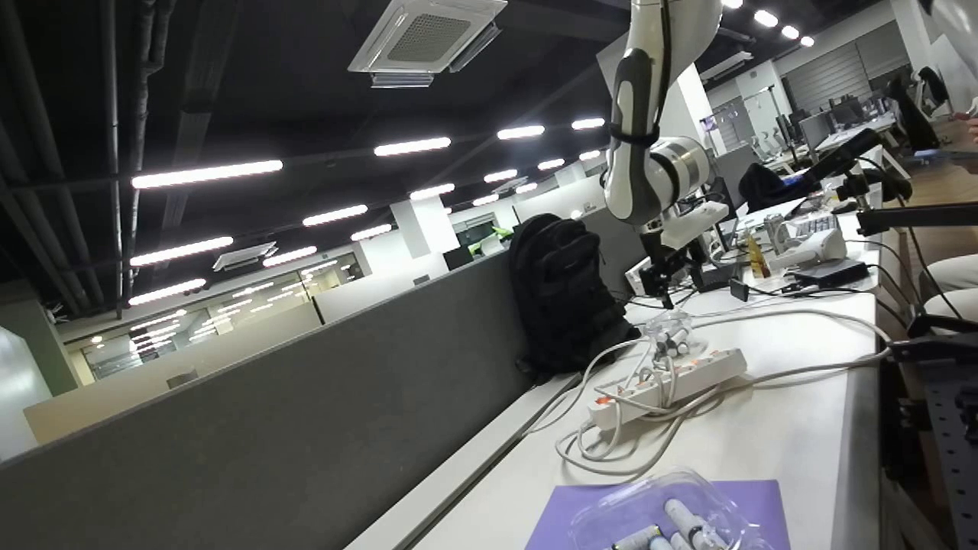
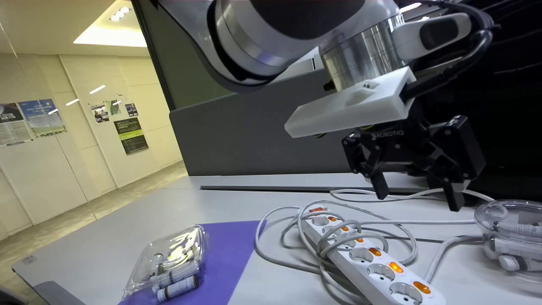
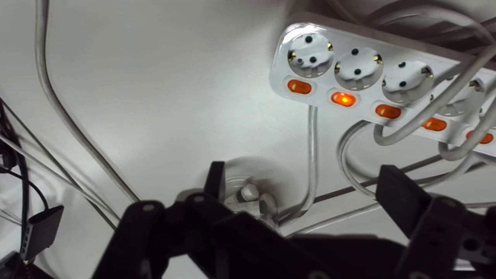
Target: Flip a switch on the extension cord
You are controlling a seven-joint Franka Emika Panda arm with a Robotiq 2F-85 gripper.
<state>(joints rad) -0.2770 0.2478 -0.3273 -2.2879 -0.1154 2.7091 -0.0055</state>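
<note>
The extension cord, a long white strip with a row of sockets and orange switches, lies on the white table in the wrist view [image 3: 366, 97] and in both exterior views [image 1: 722, 368] [image 2: 358, 275]. One switch [image 3: 343, 99] glows, the second from the near end; it also glows in an exterior view [image 2: 396, 267]. The other switches look unlit. White cable loops [image 2: 330, 248] cross the strip's far half and hide some sockets. My gripper [image 3: 304, 178] is open and empty. It hangs above the table, apart from the strip, also in an exterior view [image 2: 418, 199].
A clear round tub [image 2: 512, 241] with small bottles stands beside the strip, under my left finger in the wrist view [image 3: 250, 201]. A purple sheet [image 2: 237, 254] carries a clear box [image 2: 169, 258] of bottles. A black backpack [image 1: 565, 298] leans on the grey partition [image 1: 367, 382].
</note>
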